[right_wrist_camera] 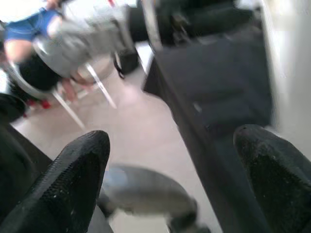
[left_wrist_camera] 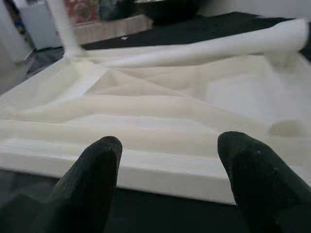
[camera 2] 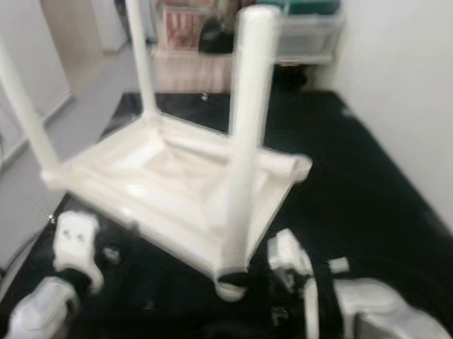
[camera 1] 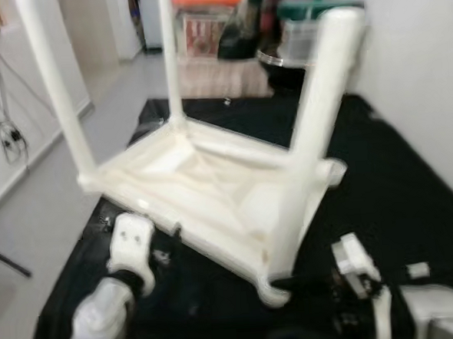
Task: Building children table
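Motion blur softens every view. The tops of two far legs of the white children's table (camera 1: 212, 186) are cut off by the frame, and clutter at the room's far end is blurred but recognisable. The table lies upside down on a black mat (camera 1: 396, 182), three legs pointing up; the nearest leg (camera 1: 313, 133) rises at its near right corner.

The left gripper (left_wrist_camera: 167, 179) hovers just before the table's near edge, jaws spread wide with nothing between them, the rim just beyond the fingertips (left_wrist_camera: 104, 155). The right gripper (right_wrist_camera: 175, 165) is also wide open and empty, facing blurred floor and a dark mat edge, the table outside its jaws.
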